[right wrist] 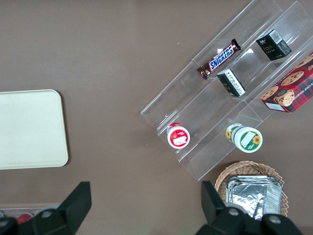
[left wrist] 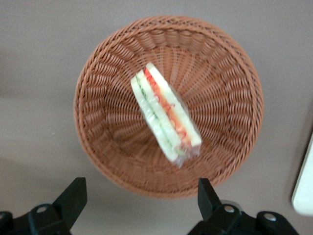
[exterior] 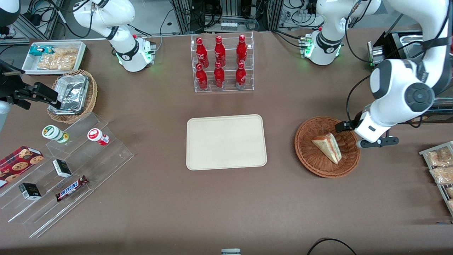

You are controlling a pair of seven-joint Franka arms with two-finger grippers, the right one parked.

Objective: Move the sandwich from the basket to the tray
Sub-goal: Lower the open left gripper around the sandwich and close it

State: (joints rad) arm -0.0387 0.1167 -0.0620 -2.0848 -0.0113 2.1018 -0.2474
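Hiding part of the basket rim, our arm hangs its gripper wide open and empty above the sandwich; the tray lies well apart.

Sandwich in basket; hand spread above.
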